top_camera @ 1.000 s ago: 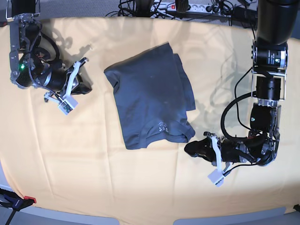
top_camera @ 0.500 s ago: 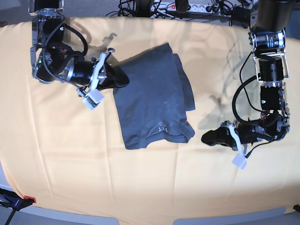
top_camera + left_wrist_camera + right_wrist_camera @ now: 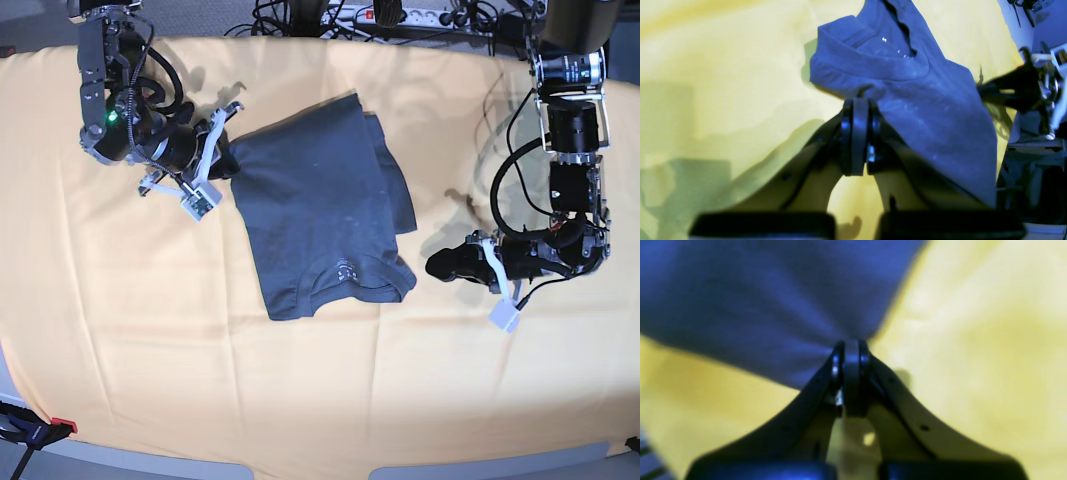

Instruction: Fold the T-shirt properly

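The base view is evenly bright and sharp, with soft grey arm shadows falling on the pale yellow-orange cloth-covered tabletop [image 3: 320, 400] beside the dark slate-blue cotton T-shirt [image 3: 320, 215]. Both wrist views carry a strong blue-yellow colour cast. The right wrist view is blurred throughout; the left wrist view is sharper on the shirt, with the near hand [image 3: 857, 100] out of focus.

Robot lab bench — yellow table cloth [image 3: 120, 330], power strip [image 3: 400, 14] and tangled cables [image 3: 290, 15] behind

T-shirt [image 3: 322, 205]: matt soft cotton | table cloth [image 3: 150, 330]: matt creased fabric | right gripper [image 3: 849, 350]: smooth glossy black plastic
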{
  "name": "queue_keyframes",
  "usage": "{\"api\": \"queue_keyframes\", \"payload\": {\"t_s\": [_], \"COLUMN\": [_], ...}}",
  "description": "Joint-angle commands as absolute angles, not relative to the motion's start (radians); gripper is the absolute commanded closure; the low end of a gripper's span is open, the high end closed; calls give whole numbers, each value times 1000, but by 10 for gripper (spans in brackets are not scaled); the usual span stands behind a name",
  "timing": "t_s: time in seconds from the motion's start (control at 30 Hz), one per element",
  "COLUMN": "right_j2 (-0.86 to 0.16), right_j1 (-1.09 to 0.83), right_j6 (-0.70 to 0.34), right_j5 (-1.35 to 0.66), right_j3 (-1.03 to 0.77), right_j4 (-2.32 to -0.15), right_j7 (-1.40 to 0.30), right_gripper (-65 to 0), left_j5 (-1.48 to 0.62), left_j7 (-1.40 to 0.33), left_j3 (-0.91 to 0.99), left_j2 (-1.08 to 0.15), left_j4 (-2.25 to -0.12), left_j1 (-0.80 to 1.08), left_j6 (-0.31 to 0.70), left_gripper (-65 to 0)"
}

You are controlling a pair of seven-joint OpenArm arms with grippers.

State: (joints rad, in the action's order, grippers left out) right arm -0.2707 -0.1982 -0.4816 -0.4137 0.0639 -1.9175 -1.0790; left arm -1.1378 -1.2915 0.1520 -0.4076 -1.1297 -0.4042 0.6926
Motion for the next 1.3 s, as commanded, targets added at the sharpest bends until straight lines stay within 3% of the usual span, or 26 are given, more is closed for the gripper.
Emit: {"api": "queue_keyframes", "payload": {"t_s": [0.0, 0.1, 0.2, 0.63, 0.87, 1.07, 1.27], "right_j2": [-283, -283, -282, -277, -263, -264, -263], "right_j1": [-188, -190, -193, -294, -321, -292, -184], "right_j6": [-448, -362, -375, -677, -682, -618, -629], "right_j5": [-366, -297, -345, -767, -761, -701, -792], "right_j3": [57, 57, 57, 59, 59, 44, -73], "right_j4": [-1942, -1946, -1945, -1944, -1944, -2011, -2117], "right_j7": [-1066, -1033, -1028, -1006, -1044, -1040, -931], "right_gripper": [0, 0, 0, 0, 0, 0, 0], "left_j5": [-1165, -1167, -1188, -1192, -1191, -1201, -1413], "left_j7": [-1281, -1280, -1280, -1279, -1280, -1281, -1362], "left_j3": [159, 159, 159, 159, 159, 159, 160], "left_j2": [-422, -421, -421, -421, -423, -444, -479], "left_j4": [-1145, -1145, -1145, -1145, -1145, -1145, -1145], "left_j1": [-429, -430, -430, -436, -452, -452, -449], "left_j6": [698, 698, 698, 698, 698, 698, 698], "left_gripper": [0, 0, 0, 0, 0, 0, 0]}}
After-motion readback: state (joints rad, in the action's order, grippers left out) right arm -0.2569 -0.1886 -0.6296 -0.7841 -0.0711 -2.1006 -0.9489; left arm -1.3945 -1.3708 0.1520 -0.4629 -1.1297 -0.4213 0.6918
